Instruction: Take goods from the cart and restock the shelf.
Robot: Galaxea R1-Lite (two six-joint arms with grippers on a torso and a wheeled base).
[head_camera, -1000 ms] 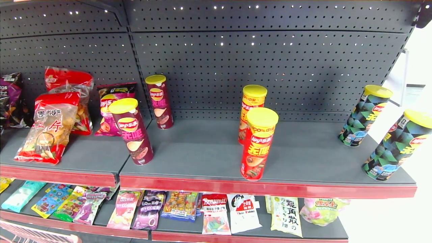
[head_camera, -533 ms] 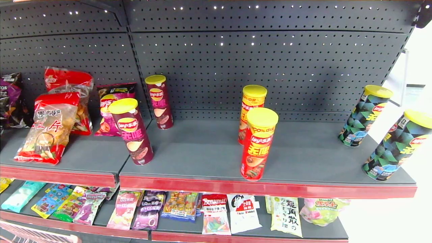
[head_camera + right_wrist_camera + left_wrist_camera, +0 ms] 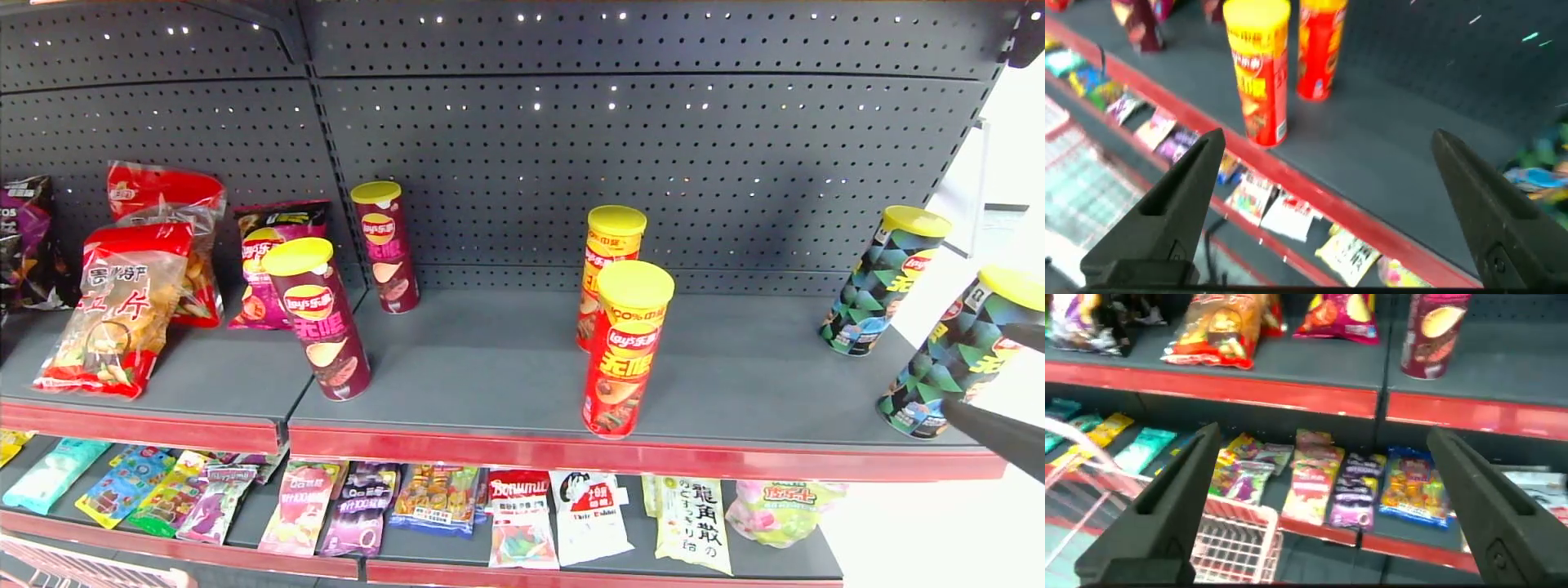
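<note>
The grey shelf (image 3: 506, 359) with a red front lip carries upright chip cans: two maroon cans (image 3: 318, 318), two red cans (image 3: 624, 351) and two teal-patterned cans (image 3: 955, 351) at the right end. My right gripper (image 3: 980, 369) is open at the head view's right edge, its dark fingers (image 3: 1000, 433) overlapping the front teal can. In its own view the right gripper (image 3: 1327, 212) holds nothing and looks onto the red cans (image 3: 1259, 69). My left gripper (image 3: 1323, 514) is open and empty, low before the candy shelf, over the pink wire cart (image 3: 1233, 543).
Snack bags (image 3: 122, 302) fill the shelf's left part. Bare shelf lies between the maroon and red cans and between the red and teal cans. A lower shelf (image 3: 775, 563) holds several candy packets. The cart's pink rim (image 3: 82, 567) shows at bottom left.
The right gripper's fingers have come into the head view at the right edge, beside the front teal can. The goods on the shelf have not moved.
</note>
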